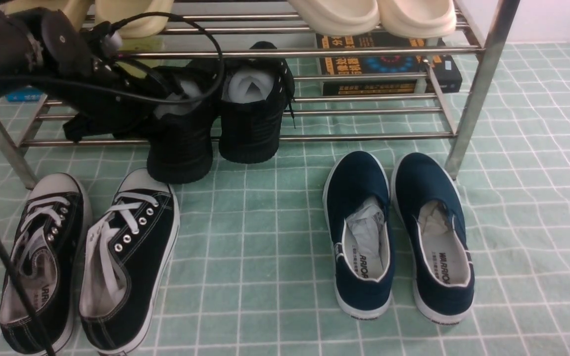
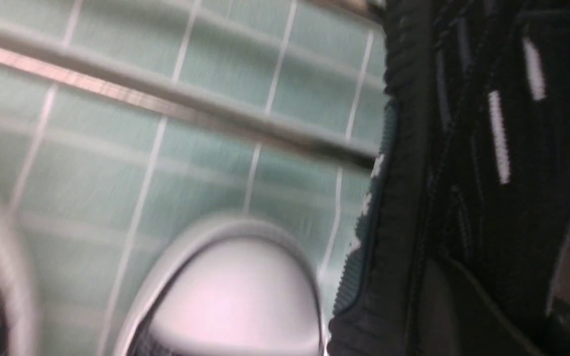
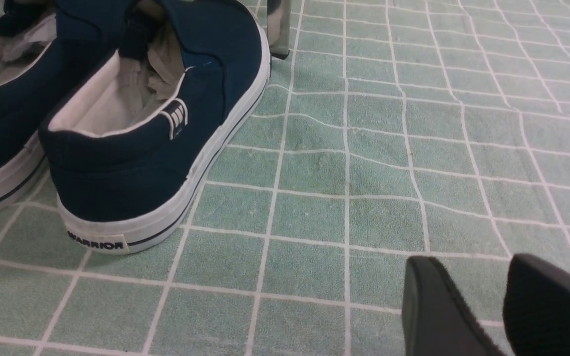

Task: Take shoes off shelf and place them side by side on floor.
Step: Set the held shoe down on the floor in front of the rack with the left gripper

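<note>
My left gripper [image 1: 168,96] is under the top bars of the shelf [image 1: 314,52]. It is right at the mouth of the left mesh shoe [image 1: 181,143], by the white paper inside. It is black on black there, so I cannot tell if my jaws are pinching the shoe or not. My left wrist camera is blurry. It sees that shoe's side very close, and one shelf bar.

Both mesh shoes sit on the low part of the shelf, close side by side. Their heels poke out past the front bar. The left mesh shoe pokes out more than the right mesh shoe [image 1: 253,123].

My right gripper [image 3: 468,277] hangs low over the floor [image 3: 364,173], out in front of the shelf's right leg. Its jaws are a bit apart and hold nothing.

On the floor in front of the shelf are two black canvas sneakers [image 1: 121,257] at the left end. Two navy slip-ons [image 1: 364,232] are toward the right end. A book [image 1: 389,64] lies on the low part of the shelf. Pale slippers [image 1: 374,15] sit on top.
</note>
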Available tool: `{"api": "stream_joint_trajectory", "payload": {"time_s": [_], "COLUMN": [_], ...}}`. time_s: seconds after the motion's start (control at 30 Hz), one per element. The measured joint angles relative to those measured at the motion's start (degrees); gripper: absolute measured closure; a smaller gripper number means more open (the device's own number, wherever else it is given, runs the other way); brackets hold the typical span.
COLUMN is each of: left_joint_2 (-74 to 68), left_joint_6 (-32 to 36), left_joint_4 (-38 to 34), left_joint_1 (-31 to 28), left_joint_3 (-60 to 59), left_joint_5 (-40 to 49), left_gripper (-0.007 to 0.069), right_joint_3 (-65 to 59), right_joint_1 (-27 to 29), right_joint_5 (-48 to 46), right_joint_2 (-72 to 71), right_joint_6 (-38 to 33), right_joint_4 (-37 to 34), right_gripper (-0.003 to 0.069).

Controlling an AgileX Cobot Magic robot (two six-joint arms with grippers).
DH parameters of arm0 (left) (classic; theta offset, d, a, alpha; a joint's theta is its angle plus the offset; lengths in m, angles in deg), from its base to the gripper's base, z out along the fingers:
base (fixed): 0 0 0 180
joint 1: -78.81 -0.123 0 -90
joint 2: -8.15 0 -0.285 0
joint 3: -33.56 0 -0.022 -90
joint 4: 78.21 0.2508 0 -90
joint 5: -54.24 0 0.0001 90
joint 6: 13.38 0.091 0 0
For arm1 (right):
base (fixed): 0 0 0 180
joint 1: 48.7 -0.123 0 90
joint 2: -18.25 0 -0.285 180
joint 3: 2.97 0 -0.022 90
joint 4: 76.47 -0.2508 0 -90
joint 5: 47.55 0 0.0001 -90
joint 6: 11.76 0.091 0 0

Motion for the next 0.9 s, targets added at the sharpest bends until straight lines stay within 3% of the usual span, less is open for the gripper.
{"api": "stream_joint_trajectory", "payload": {"time_s": [0.23, 0.57, 0.9], "left_joint_2": [11.1, 21.9, 23.7], "left_joint_6": [0.0, -0.3, -9.7], "left_joint_4": [3.6, 6.4, 2.7], "left_joint_1": [0.0, 0.0, 2.7], "left_joint_3": [0.0, 0.0, -8.5], "left_joint_5": [16.4, 32.1, 31.5], "left_gripper": [0.0596, 0.0595, 0.0595], "right_joint_3": [0.0, 0.0, 0.0], "right_joint_1": [0.0, 0.0, 0.0], "right_joint_5": [0.0, 0.0, 0.0], "right_joint_2": [0.0, 0.0, 0.0], "right_joint_6": [0.0, 0.0, 0.0], "right_joint_4": [0.0, 0.0, 0.0], "right_gripper": [0.0419, 0.0419, 0.0419]}}
